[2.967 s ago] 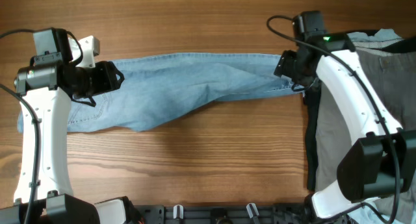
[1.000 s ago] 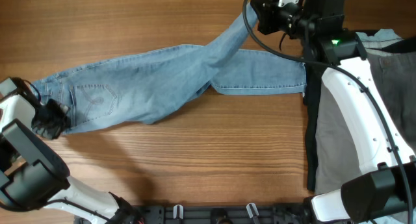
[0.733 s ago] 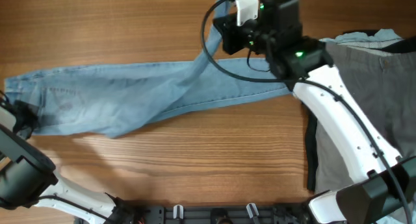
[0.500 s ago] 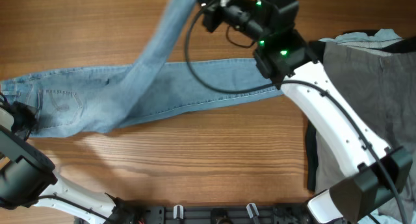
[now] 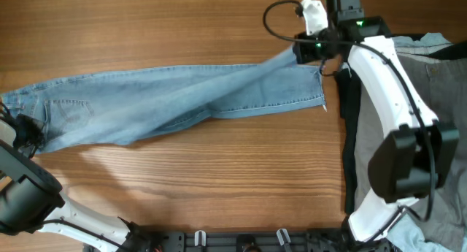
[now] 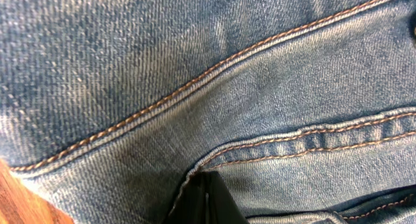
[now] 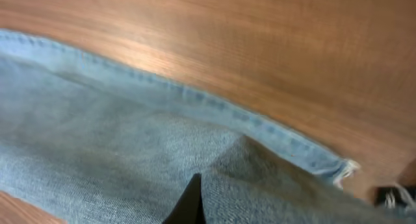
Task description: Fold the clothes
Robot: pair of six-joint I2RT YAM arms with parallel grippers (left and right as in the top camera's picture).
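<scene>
The clothes, faded light-blue jeans (image 5: 168,106), lie stretched across the wooden table (image 5: 219,186) from the left edge to a frayed hem near the right. My left gripper (image 5: 28,131) sits at the waist end, shut on the denim. In the left wrist view, denim with orange stitching (image 6: 227,87) fills the frame, and the dark fingertips (image 6: 205,201) pinch a fold of it. My right gripper (image 5: 300,53) is shut on the upper leg's end, holding it slightly raised. The right wrist view shows that leg (image 7: 97,120) and its hem over the wood.
Wide grey trousers (image 5: 430,98) lie at the far right, with a black garment (image 5: 349,157) along their left side. The arm bases stand along the front edge. Bare wood shows in front of and behind the jeans.
My right gripper swung the lifted leg up and to the left, then back right and down. That leg is now held above the other. The left gripper has moved down to the left edge.
</scene>
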